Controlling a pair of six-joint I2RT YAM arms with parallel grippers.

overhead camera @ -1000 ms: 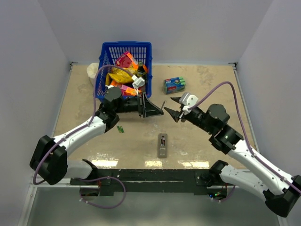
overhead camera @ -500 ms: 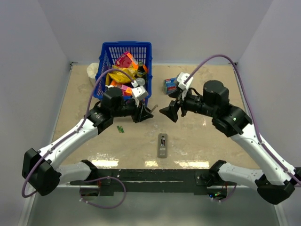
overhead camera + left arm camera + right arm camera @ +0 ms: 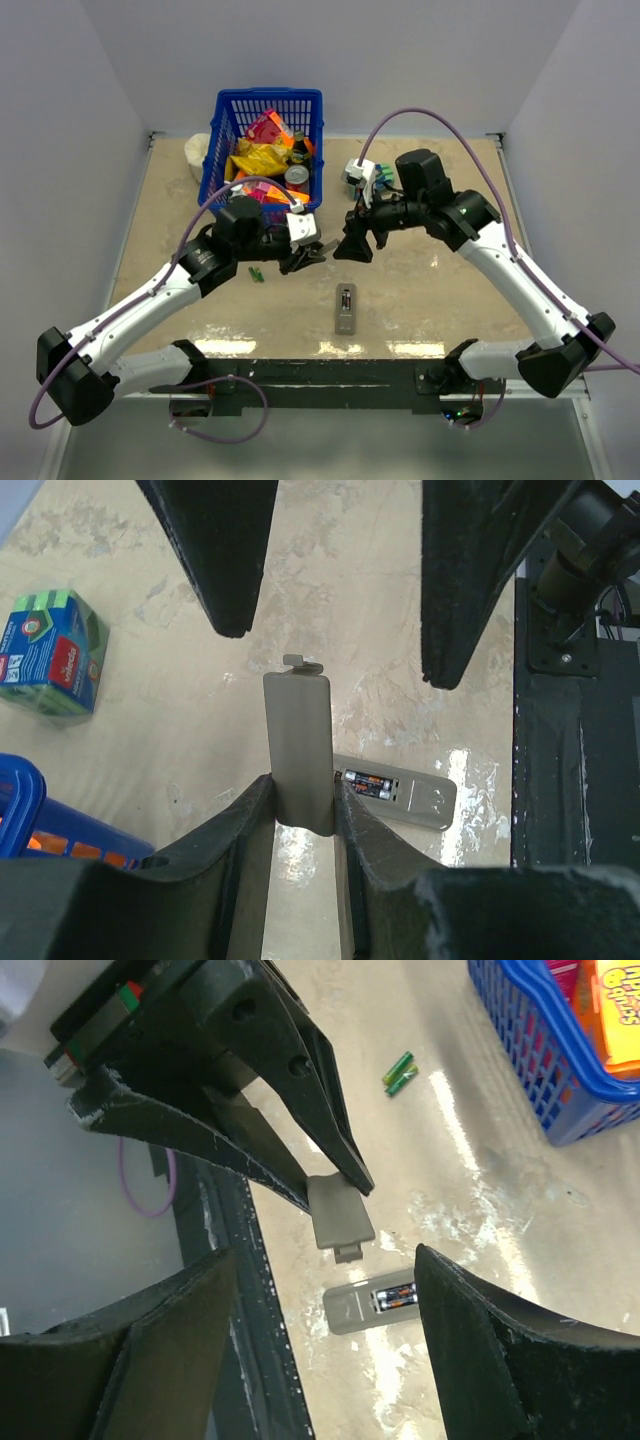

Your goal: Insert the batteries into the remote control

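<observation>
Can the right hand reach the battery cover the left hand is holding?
Probably yes: the battery cover sticks out past the left hand, and the open right hand faces it with nothing between.

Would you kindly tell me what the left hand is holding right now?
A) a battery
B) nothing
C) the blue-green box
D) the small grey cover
D: the left wrist view shows the left hand shut on the flat grey cover, while the remote control lies apart with the batteries in it.
</observation>
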